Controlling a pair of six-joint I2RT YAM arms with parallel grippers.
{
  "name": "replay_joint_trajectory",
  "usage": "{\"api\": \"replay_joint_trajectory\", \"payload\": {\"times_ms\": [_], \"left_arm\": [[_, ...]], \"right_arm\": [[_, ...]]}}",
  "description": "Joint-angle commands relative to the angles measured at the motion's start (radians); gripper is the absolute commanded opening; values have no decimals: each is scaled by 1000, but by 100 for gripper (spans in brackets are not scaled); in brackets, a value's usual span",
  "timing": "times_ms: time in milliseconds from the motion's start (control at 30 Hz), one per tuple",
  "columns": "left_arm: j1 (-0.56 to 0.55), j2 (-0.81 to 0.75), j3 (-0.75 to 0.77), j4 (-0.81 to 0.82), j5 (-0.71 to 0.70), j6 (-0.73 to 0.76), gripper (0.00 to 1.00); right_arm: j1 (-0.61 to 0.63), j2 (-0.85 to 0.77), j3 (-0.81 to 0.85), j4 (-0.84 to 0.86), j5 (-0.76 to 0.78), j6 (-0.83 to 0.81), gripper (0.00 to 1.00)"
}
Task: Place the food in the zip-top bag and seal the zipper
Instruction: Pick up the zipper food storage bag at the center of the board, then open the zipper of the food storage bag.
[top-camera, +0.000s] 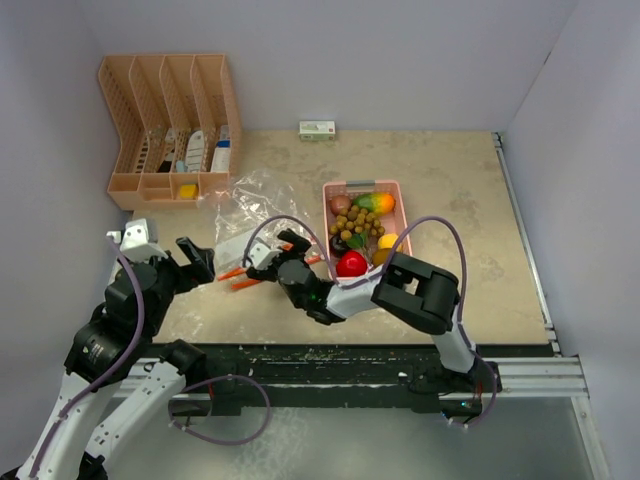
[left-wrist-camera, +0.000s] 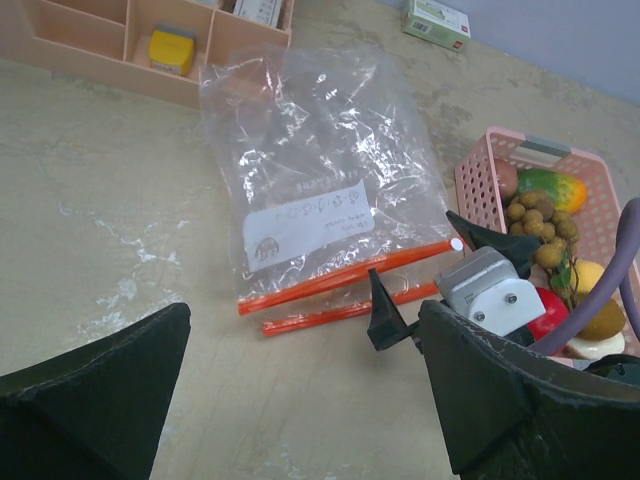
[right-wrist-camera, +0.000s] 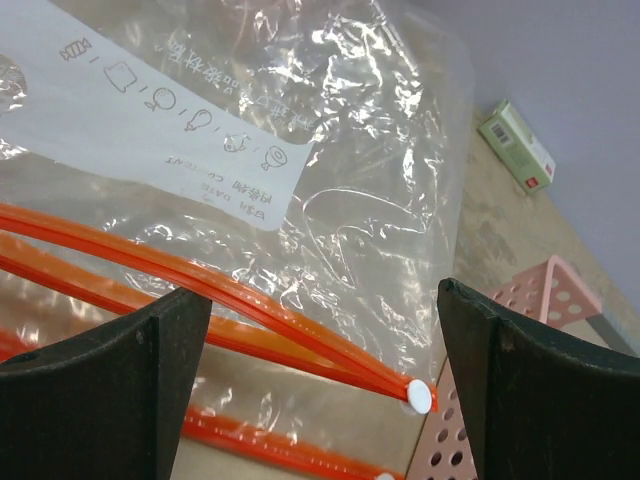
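We've got the zip-top bag (top-camera: 245, 205) flat on the table (top-camera: 450, 200), centre-left of the top view. Our right tool (right-wrist-camera: 320, 300) hangs spread over its orange zipper (right-wrist-camera: 150, 260), probably to lift a lip; our left tool (left-wrist-camera: 305, 312), spread too, hovers nearby. The food (top-camera: 350, 230) is all in the pink basket (top-camera: 328, 215), centre.

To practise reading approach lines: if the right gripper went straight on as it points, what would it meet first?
Probably the orange zipper of the bag, lying straight ahead between the open jaws of the right gripper; depth is hard to judge.
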Motion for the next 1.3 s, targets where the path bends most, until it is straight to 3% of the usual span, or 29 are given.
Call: {"api": "replay_joint_trajectory", "payload": {"times_ms": [0,333,467,533,567,633,667,900,1033,1267], "left_arm": [[-5,6,2,28,-7,15,99],[-5,17,-2,27,-10,19,100],[-5,21,-7,33,-7,21,99],[-5,23,-8,34,-5,24,99],[-5,23,-8,33,-5,24,99],[-5,22,-6,32,-6,24,99],[-5,21,-6,31,-7,24,99],[-5,8,1,29,-1,21,99],[-5,6,0,35,18,23,99],[-5,10,-10,65,60,9,99]], "right_arm": [[-3,46,64,166,39,-91,95],[-34,110,136,143,-62,-142,91],[-51,113,140,142,-84,-140,83],[-57,107,139,137,-102,-131,70],[-59,105,139,134,-109,-124,57],[-60,97,137,138,-98,-102,5],[-59,90,134,145,-93,-91,0],[-80,-80,162,-189,-253,230,0],[-84,-193,190,-379,-294,448,0],[-87,-282,273,-652,-353,690,0]]}}
